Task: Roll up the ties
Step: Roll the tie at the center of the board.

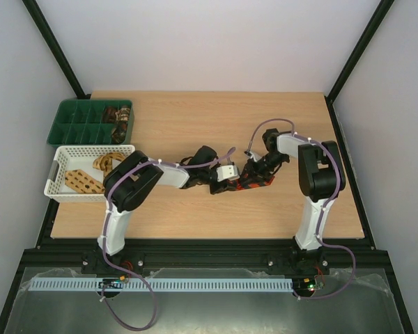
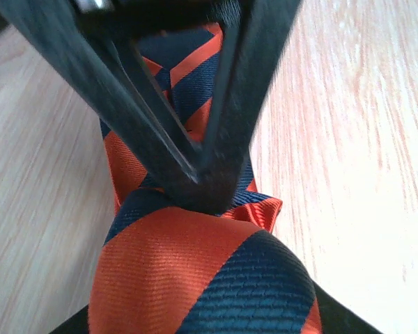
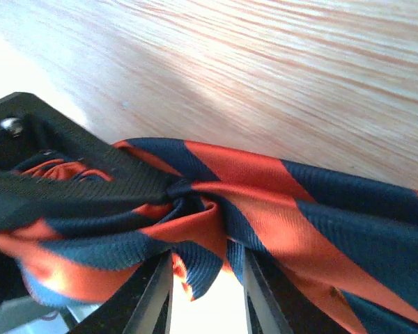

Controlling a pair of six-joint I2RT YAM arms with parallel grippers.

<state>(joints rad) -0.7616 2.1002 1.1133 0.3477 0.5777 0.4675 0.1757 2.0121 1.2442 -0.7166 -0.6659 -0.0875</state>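
Two claws meet over one striped tie (image 2: 195, 271) in the middle of the tabletop (image 1: 195, 118). The left claw (image 2: 198, 182) has its fingers apart around a thick roll of the orange-and-navy fabric. The right claw (image 3: 207, 259), just beside it, stands slightly parted, with a fold of the same tie bunched tight in the gap. Bare wood runs beyond both claws to the far edge, and past the right claw to the side edge. Well away past the left claw sits one white basket (image 1: 56, 182) holding tan patterned ties (image 1: 83, 181), count unclear. Behind it is one green tray (image 1: 70, 115) with dark brown rolled fabric (image 1: 117, 120) in the compartments nearest the claws.
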